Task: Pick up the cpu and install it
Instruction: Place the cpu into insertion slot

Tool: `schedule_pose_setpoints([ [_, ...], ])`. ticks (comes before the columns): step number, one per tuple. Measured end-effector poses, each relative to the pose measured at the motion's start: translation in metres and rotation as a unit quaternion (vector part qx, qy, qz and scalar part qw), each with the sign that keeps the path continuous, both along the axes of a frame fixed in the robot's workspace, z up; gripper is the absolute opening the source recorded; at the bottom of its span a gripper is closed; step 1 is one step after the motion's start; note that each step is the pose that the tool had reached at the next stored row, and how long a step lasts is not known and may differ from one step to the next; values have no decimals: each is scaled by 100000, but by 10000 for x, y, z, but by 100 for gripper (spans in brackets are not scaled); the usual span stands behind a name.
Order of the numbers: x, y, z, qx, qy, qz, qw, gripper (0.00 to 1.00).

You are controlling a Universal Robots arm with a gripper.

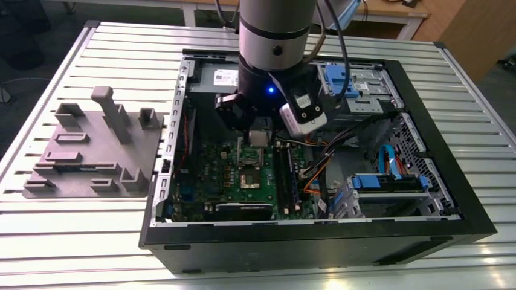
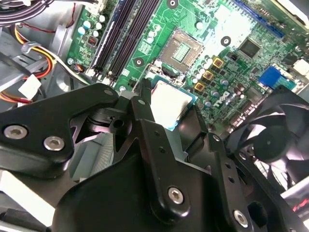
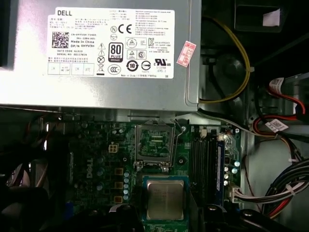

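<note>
The cpu (image 2: 172, 100) is a small square chip with a dull silver top and a green rim. It sits between the black fingers (image 2: 140, 107) of my gripper (image 2: 168, 115), which is shut on it. The chip (image 3: 165, 198) hangs above the green motherboard (image 3: 96, 159), a short way from the open socket (image 3: 153, 144), whose metal frame is folded back. In the exterior view the gripper (image 1: 260, 136) is inside the open computer case (image 1: 322, 241), just above the socket (image 1: 251, 176).
A grey power supply (image 3: 96, 87) with a white label sits beside the socket. Memory slots (image 3: 207, 159), bundled cables (image 3: 285, 183) and a black fan (image 2: 277, 137) crowd the board. Blue drive brackets (image 1: 387, 181) fill the case's right. A grey fixture plate (image 1: 93, 151) lies outside it on the slatted table.
</note>
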State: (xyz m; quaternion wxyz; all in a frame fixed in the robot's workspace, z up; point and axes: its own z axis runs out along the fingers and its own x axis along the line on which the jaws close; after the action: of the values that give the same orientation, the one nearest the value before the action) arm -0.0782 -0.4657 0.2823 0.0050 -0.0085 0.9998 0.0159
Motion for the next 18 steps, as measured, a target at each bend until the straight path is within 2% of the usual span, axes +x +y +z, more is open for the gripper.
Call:
schedule_pose_setpoints([
  [2,0,0,-18,2,-2,1,100000,47],
  [16,0,0,-26,-5,3,2,100000,47],
  [18,0,0,-48,-83,-7,1,100000,47],
])
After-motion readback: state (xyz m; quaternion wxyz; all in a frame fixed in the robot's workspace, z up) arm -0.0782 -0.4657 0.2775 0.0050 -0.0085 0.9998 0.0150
